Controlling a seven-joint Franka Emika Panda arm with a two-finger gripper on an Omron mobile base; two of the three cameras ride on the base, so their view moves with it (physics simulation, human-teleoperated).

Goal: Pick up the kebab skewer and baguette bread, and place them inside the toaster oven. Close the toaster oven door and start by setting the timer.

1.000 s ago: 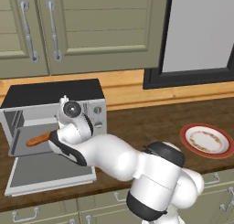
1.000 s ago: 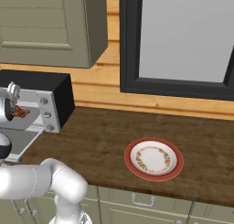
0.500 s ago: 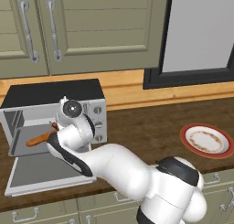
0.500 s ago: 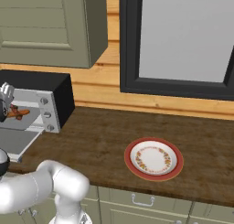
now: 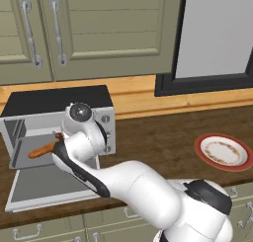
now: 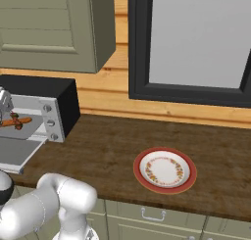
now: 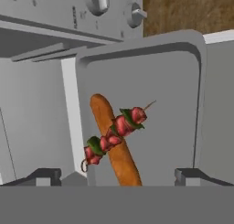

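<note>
Rendered scene, flat even light all round, no obvious source. No glare or hot spots, even on plate [image 6: 165, 169] near counter [image 6: 103, 151] front edge. Shadows soft and faint: oven [image 5: 62, 127] cavity a bit darker than its face, dim strip under cabinets [image 5: 84, 33]. Hand view sharp, skewer [image 7: 116, 132] and baguette [image 7: 114, 145] crisp, barely any shadow on tray [image 7: 183, 104]. Base views slightly soft, low-res. No edge distortion visible.

A dark wood countertop [image 6: 108, 151] runs under a light wooden plank wall [image 5: 143, 93]. Above that wall, olive-green cupboards [image 5: 99, 33] with silver bar handles [image 5: 57, 31] hang left of a black-framed window [image 6: 196, 43] with a pale grey pane. Below the countertop's front edge sit olive drawers [image 6: 147, 219] with small handles.
</note>
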